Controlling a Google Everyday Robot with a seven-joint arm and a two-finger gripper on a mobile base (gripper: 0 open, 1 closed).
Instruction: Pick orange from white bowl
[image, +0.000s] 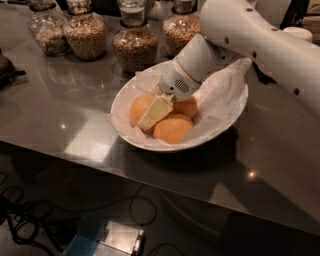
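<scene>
The pincer (150, 120) sits among oranges (172, 129) in the white bowl (120, 102), half hidden; spread or pinching, I cannot tell.

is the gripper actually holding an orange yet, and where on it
Cannot be told. The gripper is down in the white bowl, its tip between the left orange and the front orange; any grasp on either is hidden.

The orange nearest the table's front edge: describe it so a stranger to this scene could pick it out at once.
On the grey table, before the glass jars, stands a wide white bowl lined with paper. Of the three in it, this orange lies nearest the front rim, just beside the gripper reaching into the bowl.
</scene>
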